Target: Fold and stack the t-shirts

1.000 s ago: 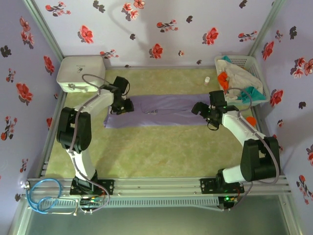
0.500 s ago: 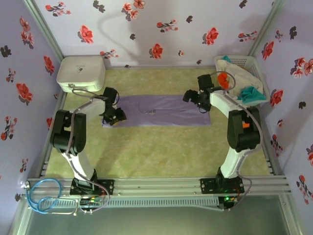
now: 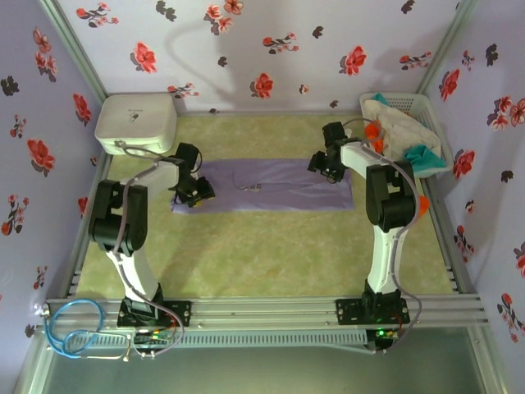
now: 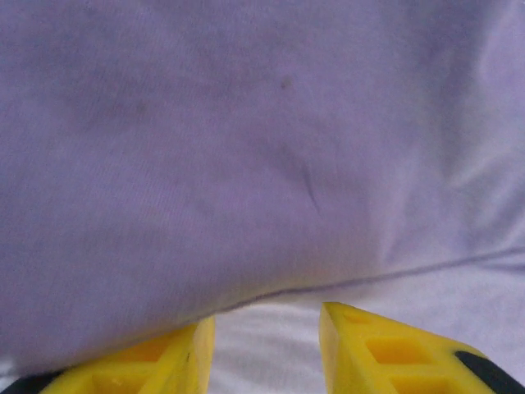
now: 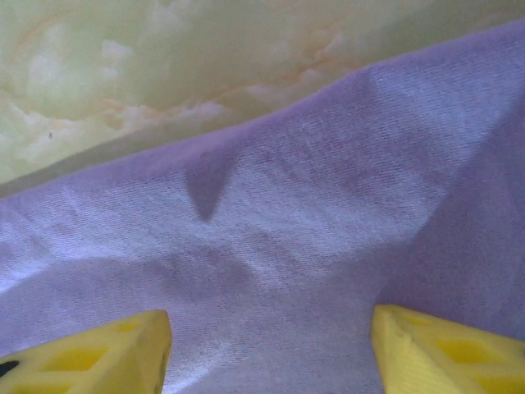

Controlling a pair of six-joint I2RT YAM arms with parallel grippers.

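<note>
The purple shirt (image 3: 262,187) lies as a long flat strip across the far half of the mat (image 3: 262,263), so the lengthwise folds look done. The crosswise fold and the stacking remain, and the orange, teal and off-white shirts (image 3: 402,135) lie bunched in the basket (image 3: 431,115). The left gripper (image 3: 190,195) is at the strip's left end, jaws narrowly apart; whether they pinch a layer cannot be told. The right gripper (image 3: 328,167) is over the strip's far right edge, jaws partly closed, with cloth between them. The near mat offers room, while the box (image 3: 135,119) and basket crowd the far corners.
</note>
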